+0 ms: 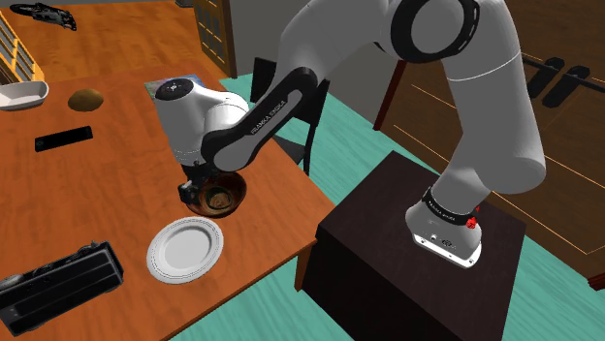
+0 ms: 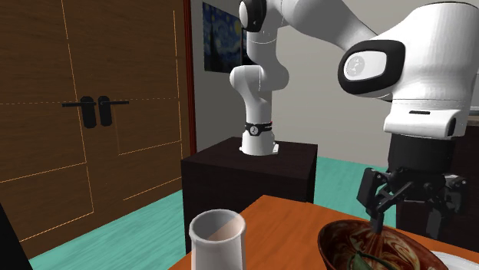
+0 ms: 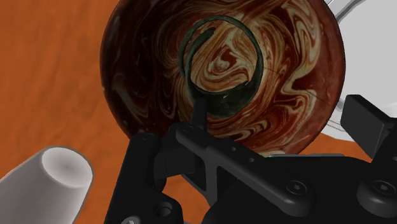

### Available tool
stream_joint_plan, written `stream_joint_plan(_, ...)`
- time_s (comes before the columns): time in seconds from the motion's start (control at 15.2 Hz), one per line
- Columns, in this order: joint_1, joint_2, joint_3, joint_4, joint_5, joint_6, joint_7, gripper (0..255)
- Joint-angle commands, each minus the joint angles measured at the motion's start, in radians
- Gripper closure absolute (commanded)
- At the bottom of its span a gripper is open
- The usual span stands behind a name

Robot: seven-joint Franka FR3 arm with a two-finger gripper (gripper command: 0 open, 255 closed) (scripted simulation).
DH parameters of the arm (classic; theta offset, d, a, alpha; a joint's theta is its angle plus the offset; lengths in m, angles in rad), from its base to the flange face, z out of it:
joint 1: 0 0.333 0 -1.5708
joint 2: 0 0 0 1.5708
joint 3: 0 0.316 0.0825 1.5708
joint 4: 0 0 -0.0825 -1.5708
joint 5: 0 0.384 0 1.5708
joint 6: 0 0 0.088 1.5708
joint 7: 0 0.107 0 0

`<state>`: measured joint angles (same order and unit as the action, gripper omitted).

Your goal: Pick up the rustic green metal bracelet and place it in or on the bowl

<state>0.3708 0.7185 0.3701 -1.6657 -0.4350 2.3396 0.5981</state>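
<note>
A dark green bracelet [image 3: 238,100] lies as a ring inside the bowl [image 3: 146,76], which is marbled brown and cream. My gripper [image 3: 280,113] hangs just over the bowl with its fingers apart, and nothing is clasped between them. One fingertip [image 3: 200,109] stands at the bracelet's near rim; I cannot tell whether it touches. In the shoulder view the gripper [image 1: 194,190] sits over the bowl [image 1: 225,201] near the table's front edge. The second exterior view has the gripper [image 2: 407,211] low over the bowl [image 2: 338,238], one finger reaching down into it.
A white plate [image 1: 184,249] lies beside the bowl, and a white cup [image 2: 217,239] stands close to it. On the orange table [image 1: 116,184] are a black case [image 1: 58,286], a black remote [image 1: 63,139], a brown lump [image 1: 85,99] and a white dish [image 1: 21,94].
</note>
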Motion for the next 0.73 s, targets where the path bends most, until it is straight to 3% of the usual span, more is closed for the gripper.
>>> stream_joint_plan(0.0,-0.007,-0.039,0.014,-0.009,0.015,-0.029,-0.007,0)
stream_joint_plan(0.13,-0.015,-0.079,0.029,-0.012,0.034,-0.066,-0.017,0)
stream_joint_plan(0.66,-0.015,-0.079,0.029,-0.012,0.034,-0.066,-0.017,0)
